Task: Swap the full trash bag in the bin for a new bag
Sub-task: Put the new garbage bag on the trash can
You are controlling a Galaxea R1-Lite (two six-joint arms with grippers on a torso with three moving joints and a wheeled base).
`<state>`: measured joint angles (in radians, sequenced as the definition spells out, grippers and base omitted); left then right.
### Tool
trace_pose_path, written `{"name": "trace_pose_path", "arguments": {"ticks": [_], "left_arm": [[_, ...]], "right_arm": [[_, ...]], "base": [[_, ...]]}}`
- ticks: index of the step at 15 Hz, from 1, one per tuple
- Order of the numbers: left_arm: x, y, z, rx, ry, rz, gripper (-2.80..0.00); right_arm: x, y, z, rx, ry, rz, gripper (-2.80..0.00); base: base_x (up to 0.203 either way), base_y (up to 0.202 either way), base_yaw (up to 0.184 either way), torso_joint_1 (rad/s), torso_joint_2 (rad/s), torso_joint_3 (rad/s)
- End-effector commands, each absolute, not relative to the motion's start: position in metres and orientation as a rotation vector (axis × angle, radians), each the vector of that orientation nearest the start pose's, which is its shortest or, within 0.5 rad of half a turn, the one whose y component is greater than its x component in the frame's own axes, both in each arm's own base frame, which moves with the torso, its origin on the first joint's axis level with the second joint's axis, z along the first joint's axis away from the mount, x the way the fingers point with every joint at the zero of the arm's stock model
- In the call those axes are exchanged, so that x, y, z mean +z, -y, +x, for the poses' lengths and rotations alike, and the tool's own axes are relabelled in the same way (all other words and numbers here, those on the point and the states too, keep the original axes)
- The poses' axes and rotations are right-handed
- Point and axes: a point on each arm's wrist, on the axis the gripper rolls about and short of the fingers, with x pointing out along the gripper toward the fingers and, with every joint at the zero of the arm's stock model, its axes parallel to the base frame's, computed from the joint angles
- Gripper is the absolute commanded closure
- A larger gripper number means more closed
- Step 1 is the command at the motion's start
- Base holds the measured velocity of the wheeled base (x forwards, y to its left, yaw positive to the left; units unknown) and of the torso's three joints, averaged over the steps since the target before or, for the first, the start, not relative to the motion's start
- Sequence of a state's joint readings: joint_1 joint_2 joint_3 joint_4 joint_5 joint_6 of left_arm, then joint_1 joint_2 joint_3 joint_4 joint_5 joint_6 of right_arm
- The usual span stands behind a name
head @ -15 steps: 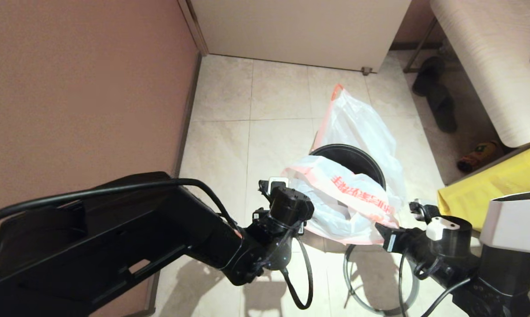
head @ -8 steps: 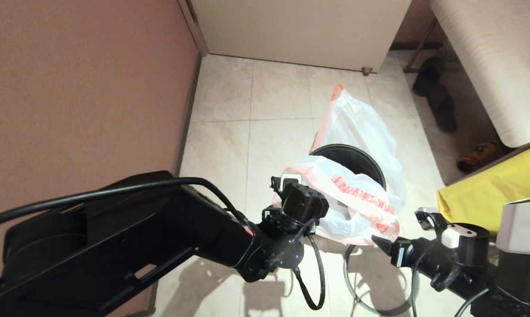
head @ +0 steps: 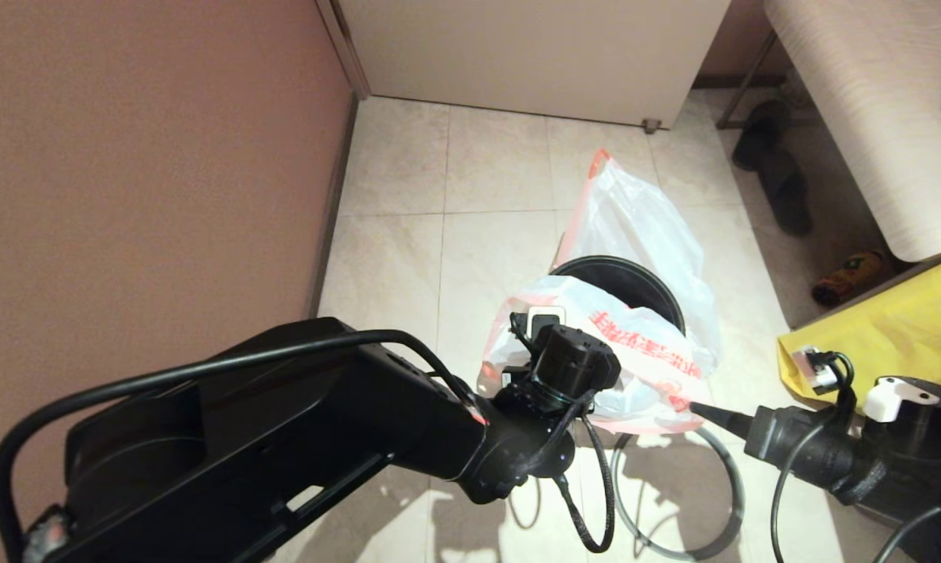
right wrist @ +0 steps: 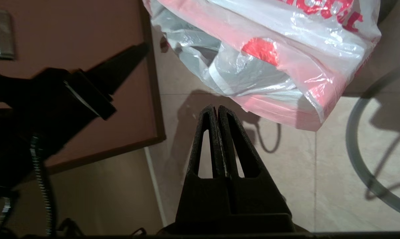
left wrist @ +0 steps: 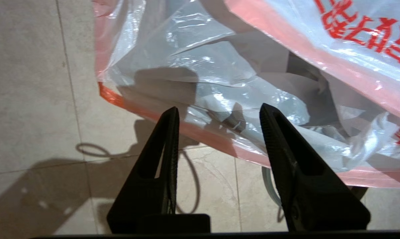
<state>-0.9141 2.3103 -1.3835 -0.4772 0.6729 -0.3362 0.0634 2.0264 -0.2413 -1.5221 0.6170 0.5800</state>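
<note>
The bin [head: 631,283], black inside, stands on the tiled floor. The new bag [head: 635,356], thin white with orange-red print and a pink hem, lies crumpled over the bin's near rim. Its hem [left wrist: 216,134] runs just past the tips of my left gripper [left wrist: 218,109], which is open with nothing between the jaws. My right gripper [right wrist: 216,108] is shut and empty, its tip [head: 693,407] just short of the bag's lower right corner [right wrist: 306,116]. The full trash bag [head: 635,219] stands behind the bin. The grey hoop [head: 732,500] lies on the floor in front.
A brown wall [head: 127,156] runs along the left and a white cabinet [head: 533,55] stands at the back. On the right are a yellow fabric bag [head: 885,332], a pale bench [head: 869,117], dark shoes [head: 783,188] and a small bottle [head: 846,277].
My left arm has moved forward and right, up to the new bag's near hem. My right arm has drawn back to the right, its tip pointing at the bag's corner.
</note>
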Motion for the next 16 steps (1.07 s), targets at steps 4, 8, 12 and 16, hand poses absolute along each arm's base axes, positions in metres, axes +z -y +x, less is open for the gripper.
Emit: {"name": "trace_pose_path", "arguments": {"ticks": [4, 8, 12, 16], "left_arm": [[0.061, 0.37, 0.294, -0.163, -0.395, -0.039, 0.0], [0.1, 0.383, 0.292, -0.059, -0.543, -0.18, 0.0], [0.116, 0.386, 0.284, -0.035, -0.643, -0.242, 0.0], [0.114, 0.383, 0.288, -0.041, -0.686, -0.277, -2.8]], "right_arm": [[0.064, -0.014, 0.266, 0.637, -0.418, 0.666, 0.0], [0.062, -0.014, 0.269, 0.635, -0.421, 0.667, 0.0], [0.059, -0.015, 0.272, 0.634, -0.427, 0.668, 0.0], [0.057, -0.015, 0.273, 0.633, -0.436, 0.671, 0.0]], "base": [[0.0, 0.0, 0.0, 0.0, 0.0, 0.0], [0.0, 0.0, 0.0, 0.0, 0.0, 0.0], [0.0, 0.0, 0.0, 0.0, 0.0, 0.0], [0.0, 0.0, 0.0, 0.0, 0.0, 0.0]]}}
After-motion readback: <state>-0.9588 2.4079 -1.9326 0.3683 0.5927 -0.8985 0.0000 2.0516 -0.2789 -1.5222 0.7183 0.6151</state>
